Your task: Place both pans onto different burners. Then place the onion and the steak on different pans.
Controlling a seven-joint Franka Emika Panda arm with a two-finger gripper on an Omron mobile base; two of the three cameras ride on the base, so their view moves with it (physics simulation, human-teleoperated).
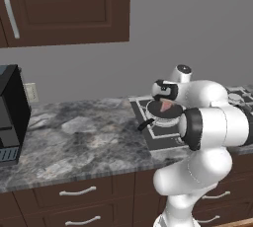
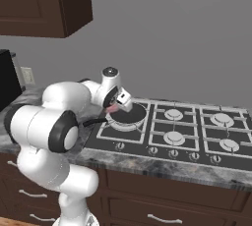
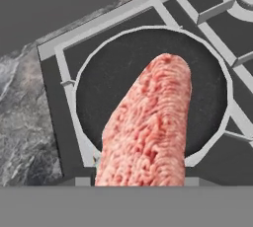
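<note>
Hovering above the pan (image 3: 148,93) on the hob's (image 2: 187,136) leftmost burner, the jaws grip the steak (image 3: 148,132) part-open; its long axis hangs down toward the pan's centre.

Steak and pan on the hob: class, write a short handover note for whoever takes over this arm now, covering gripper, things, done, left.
Gripper: shut on the steak, held above the pan.
Pan: on the hob's leftmost burner, handle pointing toward the counter.
Done: one pan set on a burner; steak picked up.
Left: release the steak into this pan. A second pan and the onion are not seen here; both remain to be placed.
</note>
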